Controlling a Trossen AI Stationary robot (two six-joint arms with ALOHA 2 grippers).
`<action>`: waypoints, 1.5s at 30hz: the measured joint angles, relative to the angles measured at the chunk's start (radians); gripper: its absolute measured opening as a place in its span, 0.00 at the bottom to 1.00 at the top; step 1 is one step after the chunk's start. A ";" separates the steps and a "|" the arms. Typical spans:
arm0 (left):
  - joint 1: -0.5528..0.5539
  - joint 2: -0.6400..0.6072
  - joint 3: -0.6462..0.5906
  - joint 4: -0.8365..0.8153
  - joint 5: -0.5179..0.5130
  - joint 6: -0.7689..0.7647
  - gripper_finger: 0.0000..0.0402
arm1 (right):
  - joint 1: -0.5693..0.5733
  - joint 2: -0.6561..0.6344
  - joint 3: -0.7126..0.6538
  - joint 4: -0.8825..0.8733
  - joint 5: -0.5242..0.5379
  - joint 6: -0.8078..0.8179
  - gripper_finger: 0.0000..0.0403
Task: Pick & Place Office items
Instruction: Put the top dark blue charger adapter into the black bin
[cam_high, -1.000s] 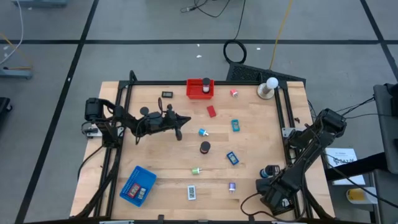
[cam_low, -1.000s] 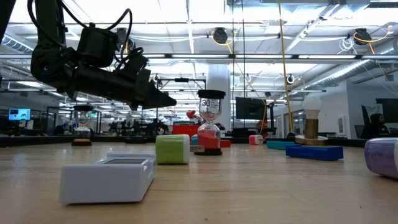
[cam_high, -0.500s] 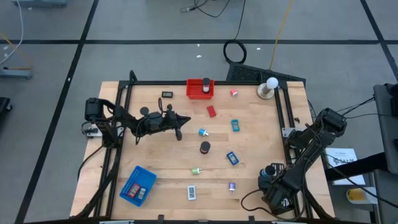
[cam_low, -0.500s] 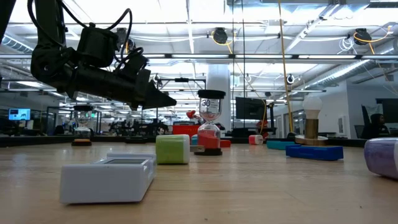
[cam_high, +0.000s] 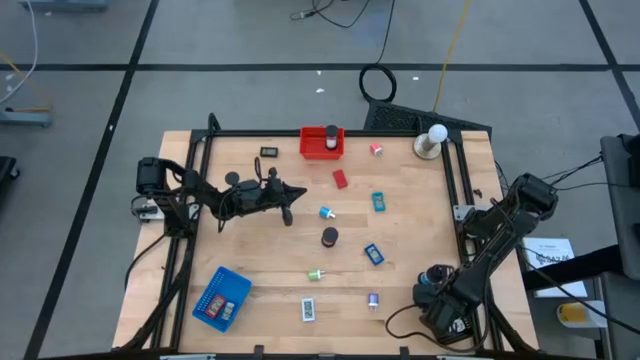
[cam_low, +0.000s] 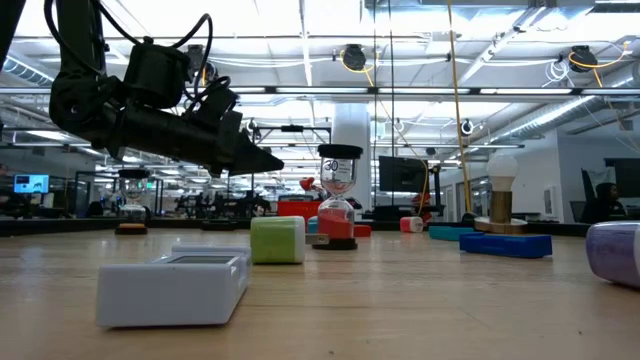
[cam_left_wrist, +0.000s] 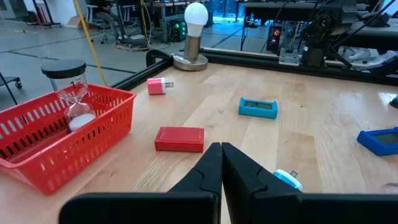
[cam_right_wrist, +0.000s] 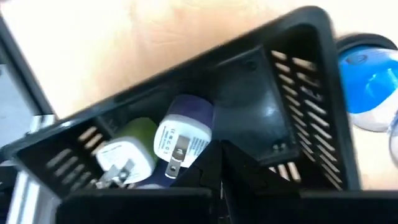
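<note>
Left gripper (cam_left_wrist: 221, 163) shut, empty, above table. Red block (cam_left_wrist: 180, 139) just ahead, long side across fingers; left arm nearer. Right gripper (cam_right_wrist: 219, 167) shut over black tray (cam_right_wrist: 292, 99) holding purple plugs (cam_right_wrist: 184, 137).

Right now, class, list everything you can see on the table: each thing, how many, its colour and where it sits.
red tray: one, red, far edge, hourglass inside
blue tray: one, blue, near-left corner
black tray: one, black, under right hand
purple plugs: two in black tray, one on table near edge; green plugs: one in black tray, one on table
white bulb on stand: one, far-right corner
red block: one, red, beside red tray
teal block: one, teal, centre-right
white labelled rectangle: one, near edge
left hand: shut, empty, left of centre
right hand: shut, above black tray
</note>
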 joint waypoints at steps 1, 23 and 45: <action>0.000 0.000 0.000 0.000 0.000 0.000 0.01 | 0.000 -0.001 0.000 0.010 -0.003 0.001 0.00; 0.000 0.000 0.000 0.000 0.000 0.000 0.01 | -0.007 -0.001 0.015 0.012 0.073 -0.040 0.00; 0.000 0.000 0.000 -0.001 0.000 0.000 0.01 | -0.008 -0.014 0.015 -0.068 0.058 -0.036 0.00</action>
